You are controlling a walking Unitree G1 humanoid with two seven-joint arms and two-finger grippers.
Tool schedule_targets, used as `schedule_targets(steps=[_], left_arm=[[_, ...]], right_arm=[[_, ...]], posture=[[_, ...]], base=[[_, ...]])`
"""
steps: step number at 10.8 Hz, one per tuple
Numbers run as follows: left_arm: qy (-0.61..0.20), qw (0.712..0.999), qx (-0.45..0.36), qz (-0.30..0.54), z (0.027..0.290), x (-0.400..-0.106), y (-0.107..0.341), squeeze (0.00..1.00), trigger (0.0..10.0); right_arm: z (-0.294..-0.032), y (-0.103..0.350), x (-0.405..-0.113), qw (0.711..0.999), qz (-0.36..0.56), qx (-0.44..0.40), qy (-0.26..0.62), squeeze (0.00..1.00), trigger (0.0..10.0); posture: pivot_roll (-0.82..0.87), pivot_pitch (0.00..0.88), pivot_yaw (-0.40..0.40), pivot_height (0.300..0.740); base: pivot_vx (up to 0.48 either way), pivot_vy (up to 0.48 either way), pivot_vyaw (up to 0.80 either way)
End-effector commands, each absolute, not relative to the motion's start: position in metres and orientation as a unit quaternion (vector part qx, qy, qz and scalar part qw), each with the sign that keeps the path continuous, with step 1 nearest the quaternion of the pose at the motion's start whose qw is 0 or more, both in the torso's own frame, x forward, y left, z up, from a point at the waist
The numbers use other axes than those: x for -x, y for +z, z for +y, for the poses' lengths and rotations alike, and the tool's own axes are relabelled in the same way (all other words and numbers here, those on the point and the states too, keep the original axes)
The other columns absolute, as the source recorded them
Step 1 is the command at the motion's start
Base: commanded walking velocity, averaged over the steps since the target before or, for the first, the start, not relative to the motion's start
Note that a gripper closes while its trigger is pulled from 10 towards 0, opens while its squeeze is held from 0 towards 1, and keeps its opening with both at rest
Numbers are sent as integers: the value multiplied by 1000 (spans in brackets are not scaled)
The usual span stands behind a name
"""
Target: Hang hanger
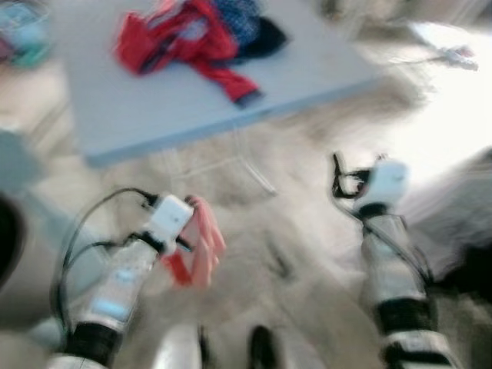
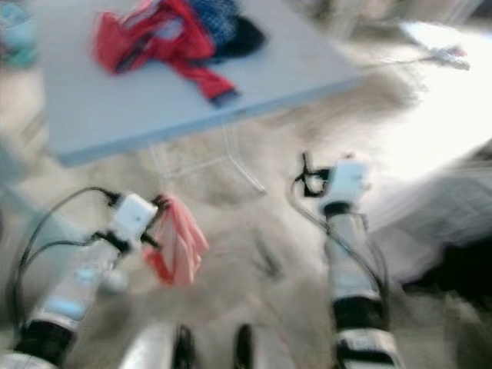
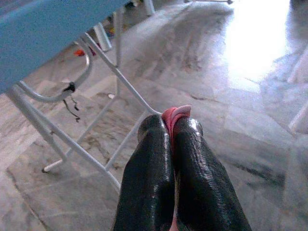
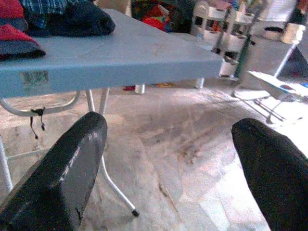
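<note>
A pink and red cloth (image 1: 201,242) hangs from my left gripper (image 3: 171,127), low over the floor in front of the table. The two black fingers are shut on it, and its pink tip (image 3: 176,113) pokes out between them. My right gripper (image 4: 168,139) is open with nothing between its fingers (image 4: 72,163), held out to the right at about the same height (image 1: 346,181). The head views are blurred.
A light blue folding table (image 1: 177,100) stands ahead with a pile of red, blue and dark clothes (image 1: 192,34) on it. Its white metal legs (image 3: 96,120) reach the marble floor (image 1: 292,231). Shelves and clutter (image 4: 231,29) stand beyond the table, and a bright patch lies on the right.
</note>
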State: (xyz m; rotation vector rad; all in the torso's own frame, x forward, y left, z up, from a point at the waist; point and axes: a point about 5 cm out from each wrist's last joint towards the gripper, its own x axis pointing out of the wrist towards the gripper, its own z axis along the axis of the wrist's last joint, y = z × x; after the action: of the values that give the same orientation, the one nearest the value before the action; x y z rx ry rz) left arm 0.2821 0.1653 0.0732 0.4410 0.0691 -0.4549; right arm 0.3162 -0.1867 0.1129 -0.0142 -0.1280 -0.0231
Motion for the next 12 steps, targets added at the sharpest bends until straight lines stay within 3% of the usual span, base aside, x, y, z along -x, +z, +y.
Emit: schedule_targets(steps=[1, 8, 9, 12], left_arm=[[-230, 951, -204, 28, 161, -282, 76, 0, 10000], [-235, 953, -192, 24, 154, -284, 77, 0, 10000], [-228, 958, -171, 25, 154, -283, 75, 0, 10000], [-78, 995, -55, -15, 177, -287, 85, 0, 10000]], right_arm=[[-196, 113, -316, 997, -65, 13, -27, 0, 10000], [-199, 114, -316, 997, -65, 13, -33, 0, 10000], [-198, 114, -315, 997, -64, 15, -34, 0, 10000], [-197, 113, -307, 997, -73, 23, -32, 0, 10000]], posture=[[7, 168, -66, 740], [-2, 165, -66, 740], [-6, 168, -70, 740], [-24, 180, -70, 740]], base=[[0, 480, -800], [0, 480, -800], [0, 0, -800], [0, 0, -533]])
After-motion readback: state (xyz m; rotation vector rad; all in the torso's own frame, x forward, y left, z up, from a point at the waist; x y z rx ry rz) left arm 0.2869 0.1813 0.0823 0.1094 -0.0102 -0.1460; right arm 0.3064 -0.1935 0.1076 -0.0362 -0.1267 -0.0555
